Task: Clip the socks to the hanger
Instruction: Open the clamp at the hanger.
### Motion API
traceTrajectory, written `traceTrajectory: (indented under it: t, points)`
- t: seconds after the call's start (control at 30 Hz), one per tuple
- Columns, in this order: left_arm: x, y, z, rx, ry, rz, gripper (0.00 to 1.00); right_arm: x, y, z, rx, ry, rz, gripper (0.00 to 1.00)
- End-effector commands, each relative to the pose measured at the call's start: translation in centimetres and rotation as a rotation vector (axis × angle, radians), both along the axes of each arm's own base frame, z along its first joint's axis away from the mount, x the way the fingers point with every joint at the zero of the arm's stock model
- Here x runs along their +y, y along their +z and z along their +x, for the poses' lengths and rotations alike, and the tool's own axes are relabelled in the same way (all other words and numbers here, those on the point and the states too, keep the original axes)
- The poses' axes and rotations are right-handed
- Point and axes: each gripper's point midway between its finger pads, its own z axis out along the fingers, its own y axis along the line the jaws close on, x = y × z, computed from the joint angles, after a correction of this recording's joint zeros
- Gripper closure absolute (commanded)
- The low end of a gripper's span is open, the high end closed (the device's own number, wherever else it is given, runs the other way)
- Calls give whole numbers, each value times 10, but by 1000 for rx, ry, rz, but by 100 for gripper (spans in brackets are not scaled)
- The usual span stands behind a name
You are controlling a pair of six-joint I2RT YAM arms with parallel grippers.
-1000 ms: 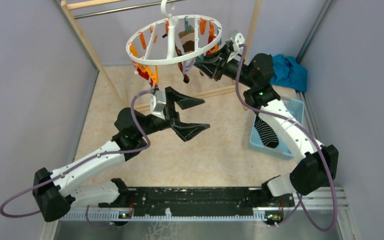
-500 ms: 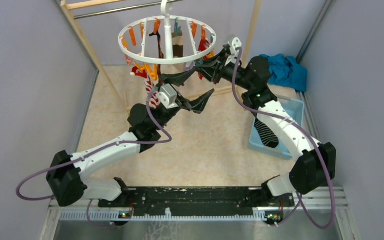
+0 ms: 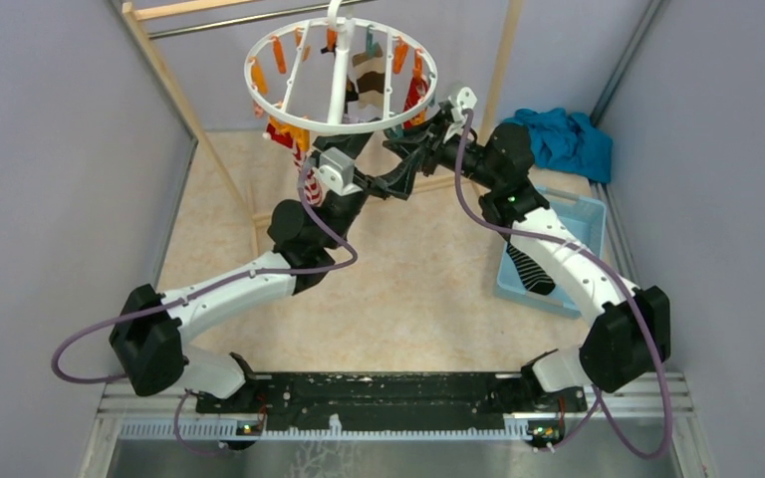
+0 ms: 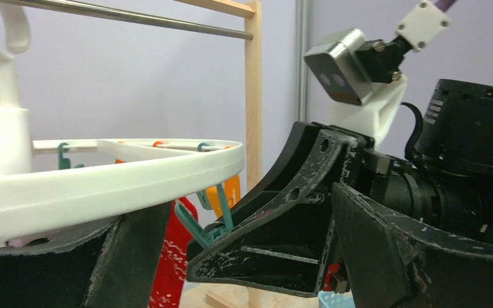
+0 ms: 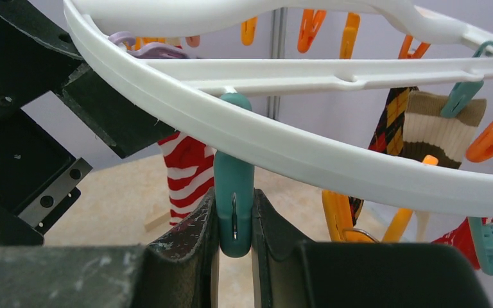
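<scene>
The white ring hanger hangs at the top centre with orange and teal clips. A red-and-white striped sock, a dark argyle sock and a red patterned sock hang from it. A black sock with white stripes lies in the blue bin. My right gripper is shut on a teal clip under the ring's rim. My left gripper is open wide just below the ring. In the left wrist view one finger sits under the rim and the right gripper's fingers lie between its jaws.
A blue bin stands at the right. A teal-blue cloth heap lies behind it. The wooden rack with its metal rod holds the hanger. Grey walls close in on both sides.
My left arm has risen and reached forward, bringing its open gripper up under the hanger beside the right gripper. The hanger has swung slightly. The right gripper stays at the ring's right rim.
</scene>
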Motion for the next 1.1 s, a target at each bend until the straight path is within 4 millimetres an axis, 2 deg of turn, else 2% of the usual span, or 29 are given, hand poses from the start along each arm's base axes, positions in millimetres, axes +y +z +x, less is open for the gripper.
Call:
traceTrajectory:
  t: [0.0, 0.23, 0.6, 0.8, 1.07]
  points:
    - [22, 30, -8, 21, -8, -148, 2, -10, 40, -22, -163, -8, 31, 100]
    - [29, 36, 1, 163, -39, -256, 3, -14, 47, -31, -200, -5, 42, 100]
    - [8, 35, 13, 319, -152, -284, 12, -15, 52, -38, -220, 5, 39, 100]
    - [1, 27, 14, 401, -182, -276, 22, -17, 53, -37, -226, -10, 36, 100]
    - [12, 11, 12, 457, -156, -290, 34, -18, 57, -35, -226, -23, 40, 100]
